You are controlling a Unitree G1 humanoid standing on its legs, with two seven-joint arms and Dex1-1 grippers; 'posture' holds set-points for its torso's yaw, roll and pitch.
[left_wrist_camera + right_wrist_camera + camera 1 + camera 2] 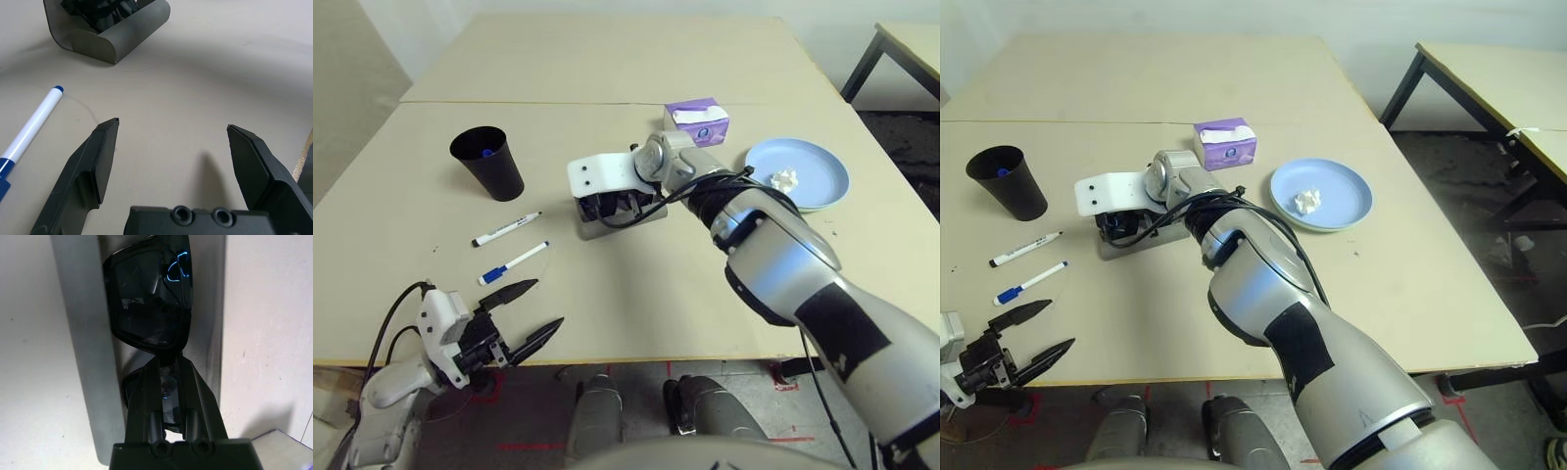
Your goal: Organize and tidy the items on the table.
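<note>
A large beige table (607, 59) with one seam across it carries a few scattered items. Near its middle, the grey glasses case (83, 333) lies open, with the black sunglasses (146, 303) inside it. The robot's right gripper (169, 360) reaches down into the case, its two black fingers closed on the bridge between the dark lenses (a small blue reflection curls across one lens). The left gripper (550, 301) hangs wide open at the near left edge of the table, fingers spread with nothing between them. Just beyond it lie two white markers, apart and slanting the same way: the blue-capped marker (514, 263) nearer, the black-capped marker (507, 229) farther off. Behind them, the black cup (499, 171) stands upright with something blue inside. Beyond the right arm's wrist sits the purple tissue box (697, 133), a white tissue showing at its top. To the right of the box, the light-blue plate (818, 176) rests on the light-green plate (1312, 229), whose rim peeks out below, and the white crumpled paper wad (783, 180) lies on the blue one. A separate dark-legged table (1518, 88) stands at the far right.
</note>
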